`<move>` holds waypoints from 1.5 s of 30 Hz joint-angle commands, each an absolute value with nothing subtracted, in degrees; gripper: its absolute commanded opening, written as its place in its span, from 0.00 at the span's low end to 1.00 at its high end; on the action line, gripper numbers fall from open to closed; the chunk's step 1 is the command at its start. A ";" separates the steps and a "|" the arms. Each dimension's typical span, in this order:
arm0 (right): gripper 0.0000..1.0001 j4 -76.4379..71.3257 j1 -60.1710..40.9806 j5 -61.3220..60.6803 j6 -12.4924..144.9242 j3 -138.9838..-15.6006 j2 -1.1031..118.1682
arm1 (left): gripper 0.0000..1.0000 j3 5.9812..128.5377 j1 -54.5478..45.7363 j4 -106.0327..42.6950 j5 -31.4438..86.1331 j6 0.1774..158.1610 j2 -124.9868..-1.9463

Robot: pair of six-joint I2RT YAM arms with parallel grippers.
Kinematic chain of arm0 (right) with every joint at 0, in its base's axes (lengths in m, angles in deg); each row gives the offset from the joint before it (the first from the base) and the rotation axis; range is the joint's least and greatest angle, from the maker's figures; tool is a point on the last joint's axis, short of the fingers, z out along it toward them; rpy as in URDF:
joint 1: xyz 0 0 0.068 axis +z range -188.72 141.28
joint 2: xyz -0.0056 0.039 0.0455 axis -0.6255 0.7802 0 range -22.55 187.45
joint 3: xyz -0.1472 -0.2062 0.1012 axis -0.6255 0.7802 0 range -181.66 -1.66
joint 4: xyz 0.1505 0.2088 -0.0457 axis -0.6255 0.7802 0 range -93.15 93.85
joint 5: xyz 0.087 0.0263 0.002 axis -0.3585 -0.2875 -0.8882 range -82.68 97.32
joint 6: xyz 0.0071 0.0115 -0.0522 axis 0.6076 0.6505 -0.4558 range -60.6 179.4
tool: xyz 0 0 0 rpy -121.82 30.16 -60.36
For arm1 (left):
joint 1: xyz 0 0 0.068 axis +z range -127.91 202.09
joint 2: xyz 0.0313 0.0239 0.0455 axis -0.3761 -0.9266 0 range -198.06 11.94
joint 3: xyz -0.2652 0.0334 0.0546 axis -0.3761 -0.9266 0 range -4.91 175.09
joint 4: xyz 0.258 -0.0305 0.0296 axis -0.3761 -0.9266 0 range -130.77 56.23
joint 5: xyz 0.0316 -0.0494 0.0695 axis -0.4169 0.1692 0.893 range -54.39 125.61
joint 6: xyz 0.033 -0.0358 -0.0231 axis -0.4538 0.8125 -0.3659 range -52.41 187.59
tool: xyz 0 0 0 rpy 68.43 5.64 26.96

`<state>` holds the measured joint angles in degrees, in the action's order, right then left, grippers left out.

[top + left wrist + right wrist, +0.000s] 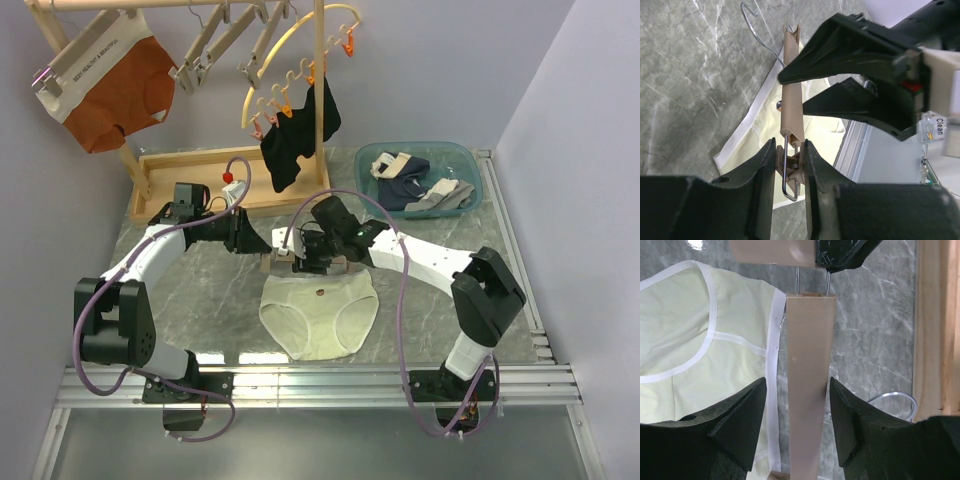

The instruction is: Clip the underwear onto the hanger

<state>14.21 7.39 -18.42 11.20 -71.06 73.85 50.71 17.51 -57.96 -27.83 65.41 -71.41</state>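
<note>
The cream-yellow underwear (320, 312) lies flat on the marble table, waistband toward the arms' far side. The light-wood hanger (297, 258) is held up along that waistband. My left gripper (262, 245) is shut on the clip (791, 162) at one end of the hanger (791, 100). My right gripper (308, 250) is open and straddles the bar (807, 340), its right finger close against the bar's side. In the right wrist view the underwear (690, 340) lies left of the bar, waistband edge beside it. The wire hook (752, 20) is above the table.
A wooden rack base (200, 175) stands behind the grippers, with rust-orange briefs (115, 85), spare wood hangers (230, 45) and a black garment (300, 135) on a yellow hoop. A blue basin (470, 165) of clothes sits back right.
</note>
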 commanded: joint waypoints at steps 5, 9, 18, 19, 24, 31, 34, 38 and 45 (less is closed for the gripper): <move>0.59 10.56 8.04 -17.64 10.89 -75.13 76.68 | 0.00 51.43 17.35 -54.08 -32.16 66.18 -70.77; 0.28 9.95 8.12 -16.59 10.36 -75.92 78.26 | 0.00 51.08 17.35 -53.89 -31.98 66.71 -71.20; 0.00 13.10 8.12 -13.77 5.18 -77.76 80.46 | 0.58 61.43 17.87 -72.43 -30.93 53.88 -81.56; 0.00 13.89 8.12 -13.69 4.91 -77.95 80.72 | 0.61 61.97 17.96 -73.14 -30.93 52.40 -82.10; 0.00 14.68 8.04 -12.90 3.86 -78.91 82.65 | 0.65 66.79 18.05 -80.07 -30.84 46.33 -87.01; 0.00 16.88 8.12 -12.98 3.24 -80.76 84.41 | 0.69 69.62 17.79 -88.35 -29.70 37.71 -91.68; 0.00 17.24 8.12 -13.07 3.24 -81.29 84.68 | 0.68 69.10 17.44 -86.86 -27.86 38.67 -92.30; 0.00 18.47 8.21 -13.16 3.15 -82.51 85.20 | 0.66 68.13 17.00 -83.70 -26.62 40.69 -91.86; 0.00 19.44 8.39 -13.07 2.62 -82.61 85.47 | 0.54 67.96 16.82 -82.90 -26.71 41.05 -92.30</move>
